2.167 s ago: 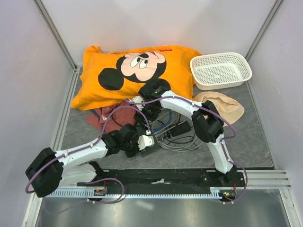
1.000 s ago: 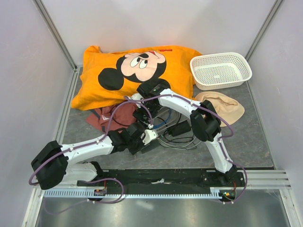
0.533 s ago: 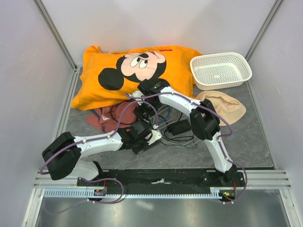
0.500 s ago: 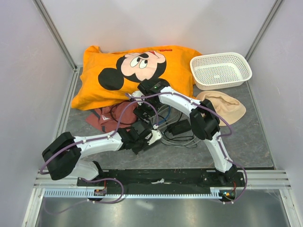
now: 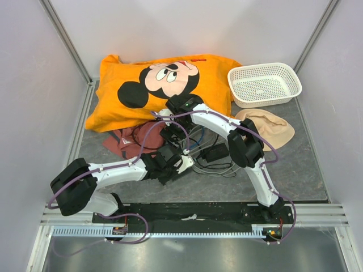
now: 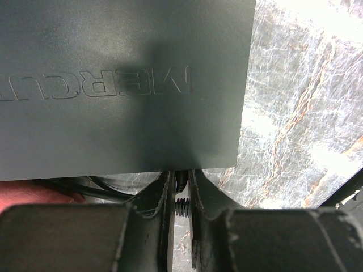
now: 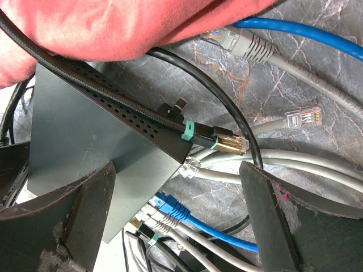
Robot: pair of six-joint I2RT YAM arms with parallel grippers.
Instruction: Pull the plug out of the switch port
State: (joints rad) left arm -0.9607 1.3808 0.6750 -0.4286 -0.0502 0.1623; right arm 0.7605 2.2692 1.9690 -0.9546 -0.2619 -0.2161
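Observation:
The switch is a flat dark grey box (image 6: 113,85), embossed MERCU, filling the left wrist view. My left gripper (image 6: 181,180) is at its near edge, shut on a black plug with a ribbed boot (image 6: 181,206). The box's edge hides the switch port itself. In the right wrist view the same box (image 7: 85,147) has a row of plugs along its side: a blue plug (image 7: 173,207), grey plugs (image 7: 152,218) and a black plug with a teal band (image 7: 142,232). My right gripper (image 7: 170,221) hangs open above them, holding nothing. From above, the left gripper (image 5: 174,161) and right gripper (image 5: 173,135) are close together.
A loose black cable with a gold plug (image 7: 227,141) lies across the box, with loose grey plugs (image 7: 300,119) beside it. A red cloth (image 5: 127,141), orange Mickey pillow (image 5: 164,85), white basket (image 5: 265,84), beige cloth (image 5: 269,127), black adapter brick (image 5: 216,152) and cable tangle (image 5: 218,167) surround the arms.
My left arm has reached further forward to the switch, and its jaws have narrowed onto the black plug. The right arm has barely moved and stays open.

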